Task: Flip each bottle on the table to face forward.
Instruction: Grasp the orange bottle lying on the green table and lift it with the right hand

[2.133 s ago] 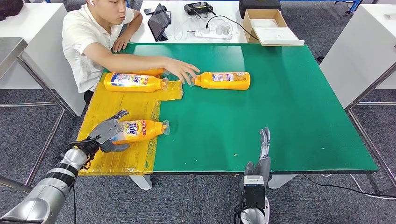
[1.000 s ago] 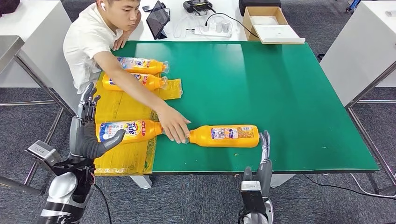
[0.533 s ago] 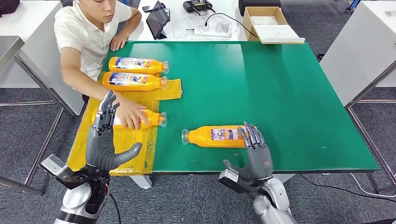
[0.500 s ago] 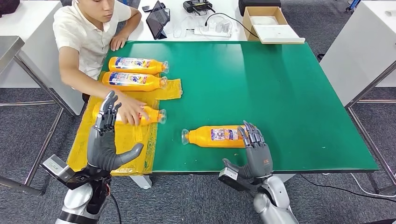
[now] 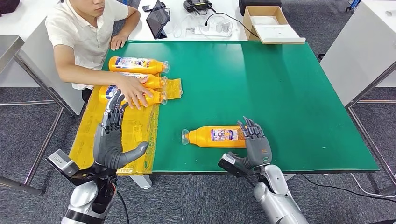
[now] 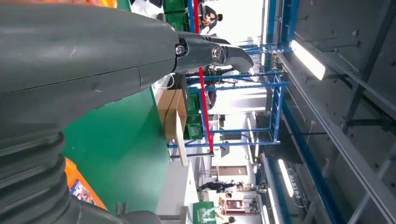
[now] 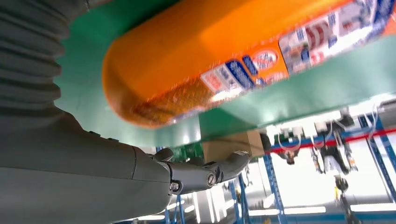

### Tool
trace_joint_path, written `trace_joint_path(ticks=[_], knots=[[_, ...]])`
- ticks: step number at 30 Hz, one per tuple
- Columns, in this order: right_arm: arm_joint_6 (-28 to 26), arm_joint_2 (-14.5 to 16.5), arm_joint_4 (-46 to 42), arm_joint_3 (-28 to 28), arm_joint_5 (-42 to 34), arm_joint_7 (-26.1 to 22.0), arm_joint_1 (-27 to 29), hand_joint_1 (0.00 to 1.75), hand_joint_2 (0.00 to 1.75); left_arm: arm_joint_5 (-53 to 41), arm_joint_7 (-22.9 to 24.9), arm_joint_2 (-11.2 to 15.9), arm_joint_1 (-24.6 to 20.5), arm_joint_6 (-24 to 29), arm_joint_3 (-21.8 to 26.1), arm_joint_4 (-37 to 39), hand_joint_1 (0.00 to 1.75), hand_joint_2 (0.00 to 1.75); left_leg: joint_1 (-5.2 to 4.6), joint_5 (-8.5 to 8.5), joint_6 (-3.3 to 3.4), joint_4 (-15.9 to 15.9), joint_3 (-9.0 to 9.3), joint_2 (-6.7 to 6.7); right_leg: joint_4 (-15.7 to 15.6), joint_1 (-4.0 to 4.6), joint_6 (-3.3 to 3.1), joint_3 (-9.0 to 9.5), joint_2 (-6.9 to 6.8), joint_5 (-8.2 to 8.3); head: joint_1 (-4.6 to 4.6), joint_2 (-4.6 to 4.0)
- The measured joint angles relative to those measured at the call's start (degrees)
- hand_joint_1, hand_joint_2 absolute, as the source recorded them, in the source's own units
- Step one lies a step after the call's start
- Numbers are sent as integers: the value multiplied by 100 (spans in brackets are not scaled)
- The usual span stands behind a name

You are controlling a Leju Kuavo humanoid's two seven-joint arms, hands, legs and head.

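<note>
An orange bottle (image 5: pixel 215 136) lies on its side on the green table (image 5: pixel 280 93), clear cap toward the left, small back label up. My right hand (image 5: pixel 255 143) stands at its base end with fingers spread and raised; whether it touches is unclear. The right wrist view has that bottle (image 7: pixel 224 60) close above a finger (image 7: pixel 205 175). My left hand (image 5: pixel 112 137) is raised and spread over the yellow sheet (image 5: pixel 130 135), holding nothing. Three more orange bottles (image 5: pixel 135 64) lie at the back left; a person's hand (image 5: pixel 133 91) rests on the nearest one (image 5: pixel 109 93).
A person in a white shirt (image 5: pixel 79 32) sits at the table's far left corner. Behind the table stand a tablet (image 5: pixel 157 19), a power strip with cables (image 5: pixel 212 27) and a cardboard box (image 5: pixel 268 24). White tables flank both sides.
The person slid the near left bottle back toward the other two on the yellow sheet. My right hand came down to the base of the lone bottle; my left hand shifted slightly right.
</note>
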Motion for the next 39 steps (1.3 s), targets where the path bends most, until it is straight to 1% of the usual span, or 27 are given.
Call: trace_joint_path(ticks=[8, 13, 20, 24, 25, 29, 30, 31, 34, 35, 39], knots=[[214, -25, 278, 70, 28, 112, -147, 0, 175, 55, 16, -15, -17, -25, -56, 0, 0, 175, 0, 0, 0, 0, 0, 1, 0, 1, 0, -1, 0, 0, 0, -1], [832, -87, 500, 166, 105, 441, -363, 0, 175, 70, 51, -20, -26, -120, -99, 2, 0, 175, 0, 0, 0, 0, 4, 4, -1, 1, 0, 0, 1, 0, 1, -1], [1250, -187, 910, 384, 365, 782, -801, 0, 175, 166, 99, -54, -100, -256, -199, 78, 0, 175, -1, 0, 1, 0, 26, 7, -3, 0, 0, 20, 2, 1, 0, -1], [1705, -195, 1127, 485, 448, 1084, -1040, 0, 175, 478, 196, -64, -155, -480, -234, 136, 0, 175, -1, -1, 1, 0, 52, 16, -4, 1, 0, 42, 3, 1, 1, 0], [1831, -197, 1184, 502, 458, 1167, -1095, 1, 175, 611, 250, -66, -170, -565, -235, 148, 0, 175, -1, -2, 1, 0, 61, 20, -5, 1, 0, 50, 4, 1, 0, 0], [2278, -201, 1410, 591, 536, 1409, -1282, 16, 175, 904, 448, -68, -228, -789, -235, 196, 0, 175, -1, -5, 2, -1, 94, 34, -9, 2, -2, 75, 12, 0, 1, 1], [2385, -205, 1463, 616, 562, 1443, -1331, 16, 175, 931, 479, -71, -241, -817, -235, 211, 0, 175, -1, -6, 2, -1, 101, 37, -11, 2, -3, 80, 15, 1, 0, 1], [2480, -210, 1514, 641, 583, 1467, -1375, 48, 175, 946, 499, -74, -256, -836, -235, 230, 0, 175, -1, -6, 2, -1, 107, 40, -12, 2, -5, 84, 18, 2, 1, 0], [2612, -227, 1620, 700, 605, 1485, -1453, 167, 175, 959, 519, -81, -295, -850, -236, 279, 0, 175, -1, -7, 2, -2, 119, 46, -15, 2, -12, 95, 25, 9, 2, -2], [2636, -232, 1645, 717, 608, 1494, -1470, 175, 175, 961, 521, -85, -305, -854, -236, 292, 0, 175, -2, -7, 2, -2, 122, 46, -16, 2, -13, 96, 27, 12, 2, -1], [2956, -255, 1761, 755, 595, 1574, -1597, 175, 175, 984, 561, -116, -368, -926, -246, 380, 0, 175, -3, -7, 6, -2, 141, 47, -19, 3, -11, 70, 29, 9, 1, -1]])
